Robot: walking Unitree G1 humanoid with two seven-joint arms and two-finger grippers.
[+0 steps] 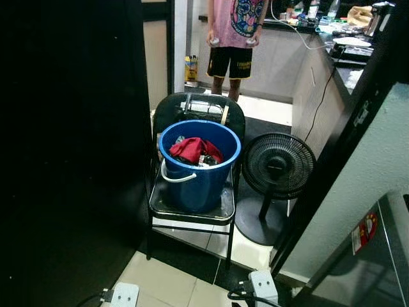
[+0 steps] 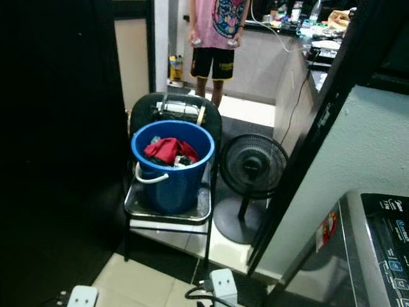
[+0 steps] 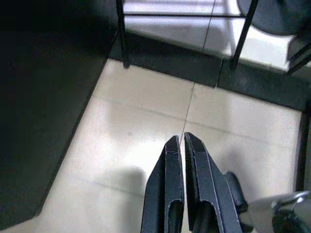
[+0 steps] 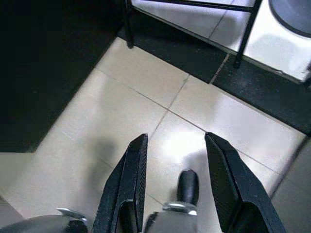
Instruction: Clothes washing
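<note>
Above floor tiles, left gripper (image 3: 183, 141) pressed together, right gripper (image 4: 176, 141) spread apart.

Both head cameras look forward and down from standing height at the chair (image 1: 192, 211), sharing it and the fan (image 2: 250, 167) beside it; the right eye sits slightly rightward. Each wrist camera points down, close to the floor tiles (image 3: 141, 116) before the chair's legs (image 4: 245, 36)
</note>
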